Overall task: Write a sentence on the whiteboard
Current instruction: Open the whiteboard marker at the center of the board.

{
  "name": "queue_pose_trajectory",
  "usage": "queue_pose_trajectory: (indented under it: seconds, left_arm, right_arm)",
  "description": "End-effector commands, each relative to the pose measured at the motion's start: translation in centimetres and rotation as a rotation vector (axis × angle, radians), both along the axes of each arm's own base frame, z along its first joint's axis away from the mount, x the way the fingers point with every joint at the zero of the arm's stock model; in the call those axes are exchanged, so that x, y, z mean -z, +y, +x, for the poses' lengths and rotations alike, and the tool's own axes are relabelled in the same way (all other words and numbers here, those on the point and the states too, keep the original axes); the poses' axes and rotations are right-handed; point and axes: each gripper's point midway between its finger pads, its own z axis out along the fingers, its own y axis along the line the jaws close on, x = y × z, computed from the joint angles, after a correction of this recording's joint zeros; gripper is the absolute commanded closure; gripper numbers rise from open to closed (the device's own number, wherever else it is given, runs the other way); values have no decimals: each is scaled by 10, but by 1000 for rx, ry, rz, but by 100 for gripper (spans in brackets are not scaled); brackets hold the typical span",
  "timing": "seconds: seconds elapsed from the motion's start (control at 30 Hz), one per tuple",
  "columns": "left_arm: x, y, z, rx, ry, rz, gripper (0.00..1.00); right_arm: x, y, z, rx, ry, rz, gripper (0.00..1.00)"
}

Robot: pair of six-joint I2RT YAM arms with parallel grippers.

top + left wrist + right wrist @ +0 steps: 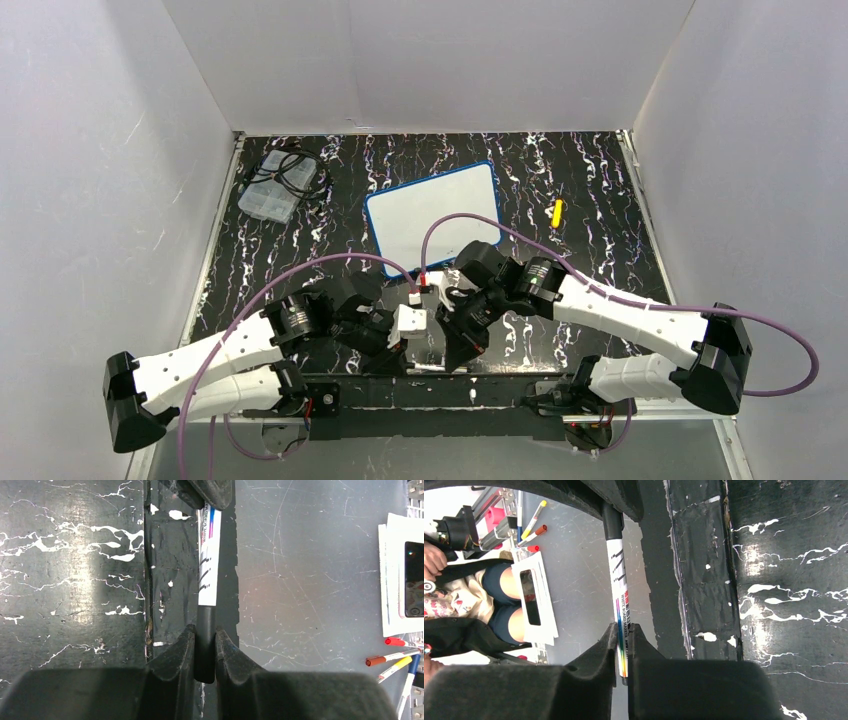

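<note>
A whiteboard marker [208, 565] with a white printed barrel and a black cap [205, 645] hangs level past the table's near edge. My left gripper [204, 630] is shut on the black cap. My right gripper [623, 627] is shut on the other end of the barrel [618, 585]. In the top view the two grippers face each other, left [395, 350] and right [462, 352], with the marker [427, 369] between them. The blue-rimmed whiteboard [432, 210] lies beyond them at mid-table. The sentence is out of view; the board's face looks blank.
A clear plastic box with black cables [272, 190] on top sits at the back left. A small yellow object [557, 212] lies right of the board. Below the table's near edge are loose markers [395, 657], a stack of papers [395, 575] and a seated person [499, 605].
</note>
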Motion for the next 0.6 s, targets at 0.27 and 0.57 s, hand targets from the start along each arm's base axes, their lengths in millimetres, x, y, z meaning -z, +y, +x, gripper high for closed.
queue_pose_trajectory:
  seconds: [0.27, 0.57]
  left_arm:
    - [-46, 0, 33, -178, 33, -176, 100]
    - [-66, -6, 32, -155, 124, -274, 100]
  right_arm:
    - [-71, 17, 46, 296, 15, 481, 39]
    - [-102, 16, 57, 419, -4, 665, 30]
